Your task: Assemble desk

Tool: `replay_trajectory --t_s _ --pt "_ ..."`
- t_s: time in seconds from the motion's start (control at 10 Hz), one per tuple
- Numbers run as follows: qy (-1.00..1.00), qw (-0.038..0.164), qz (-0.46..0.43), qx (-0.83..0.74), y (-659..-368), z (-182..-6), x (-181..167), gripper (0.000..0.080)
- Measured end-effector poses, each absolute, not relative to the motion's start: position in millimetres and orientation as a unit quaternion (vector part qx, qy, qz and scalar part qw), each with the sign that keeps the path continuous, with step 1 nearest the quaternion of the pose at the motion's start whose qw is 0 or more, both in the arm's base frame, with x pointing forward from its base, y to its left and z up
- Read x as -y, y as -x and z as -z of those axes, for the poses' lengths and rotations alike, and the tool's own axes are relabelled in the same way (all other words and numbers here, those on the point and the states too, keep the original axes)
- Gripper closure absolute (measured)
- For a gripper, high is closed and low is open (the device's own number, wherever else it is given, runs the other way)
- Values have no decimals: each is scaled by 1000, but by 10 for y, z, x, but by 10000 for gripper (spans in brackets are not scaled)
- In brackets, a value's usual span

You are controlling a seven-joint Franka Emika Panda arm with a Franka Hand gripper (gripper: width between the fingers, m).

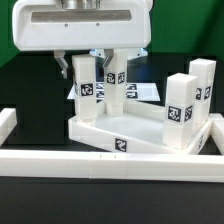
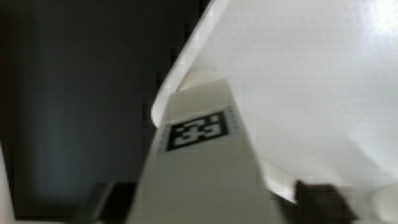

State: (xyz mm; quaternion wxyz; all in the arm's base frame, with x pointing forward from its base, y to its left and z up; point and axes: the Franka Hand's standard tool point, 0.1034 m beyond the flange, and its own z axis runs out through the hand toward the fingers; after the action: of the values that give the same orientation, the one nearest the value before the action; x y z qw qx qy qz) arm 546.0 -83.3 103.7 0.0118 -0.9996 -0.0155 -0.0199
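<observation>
The desk panel (image 1: pixel 120 128) lies flat in the middle of the table, white with a raised rim. Several white tagged legs stand upright on it: two under my gripper (image 1: pixel 88 88) (image 1: pixel 113 80) and two at the exterior view's right (image 1: pixel 180 108) (image 1: pixel 204 82). My gripper (image 1: pixel 86 72) hangs over the leftmost leg, with its fingers either side of the leg's top. In the wrist view that leg (image 2: pixel 199 130) runs up between the fingers (image 2: pixel 111 203), and a thin strip of white shows beside the other finger. The gripper (image 2: pixel 215 205) looks open around the leg. The panel (image 2: pixel 329 90) lies beyond it.
A long low white border bar (image 1: pixel 100 160) crosses the front and another runs down the exterior view's left (image 1: pixel 5 122). The flat marker board (image 1: pixel 145 92) lies behind the panel. Dark table shows in the wrist view (image 2: pixel 71 90).
</observation>
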Motion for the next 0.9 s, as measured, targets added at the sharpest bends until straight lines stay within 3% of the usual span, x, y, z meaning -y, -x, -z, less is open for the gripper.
replay_trajectory --t_s 0.4,0.9 --pt "999 14 17 -31 -5473 -1042 848 511" --pt "946 31 20 -323 -5562 -1023 847 511"
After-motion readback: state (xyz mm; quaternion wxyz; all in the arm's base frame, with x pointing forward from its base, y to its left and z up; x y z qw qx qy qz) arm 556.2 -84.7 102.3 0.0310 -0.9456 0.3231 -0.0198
